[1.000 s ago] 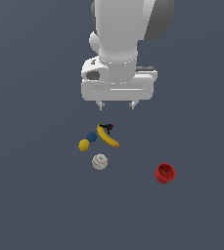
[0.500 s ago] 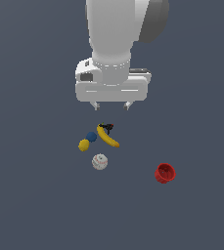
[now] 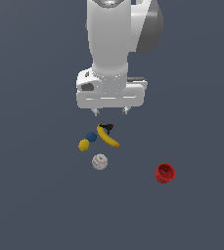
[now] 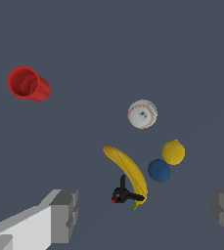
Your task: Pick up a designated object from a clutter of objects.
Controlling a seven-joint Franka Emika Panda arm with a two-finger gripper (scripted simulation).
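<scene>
Hand (image 3: 111,112), jaws spread wide and empty, has dropped nearer the clutter vs. 1 s ago. Banana (image 3: 107,135) lies on the table just below it, beside the blue ball (image 3: 91,136), a small black item (image 4: 124,195) apparently touching its end. Approach phase; grasp not yet begun.

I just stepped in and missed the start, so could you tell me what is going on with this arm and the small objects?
The arm's claw hangs open above a small cluster, holding nothing. Below it lies the banana, with a tiny black item at one end, and a blue ball and yellow ball beside it. A baseball sits slightly apart, and a red cup lies off toward the exterior view's right. Nothing has been picked up yet.
</scene>
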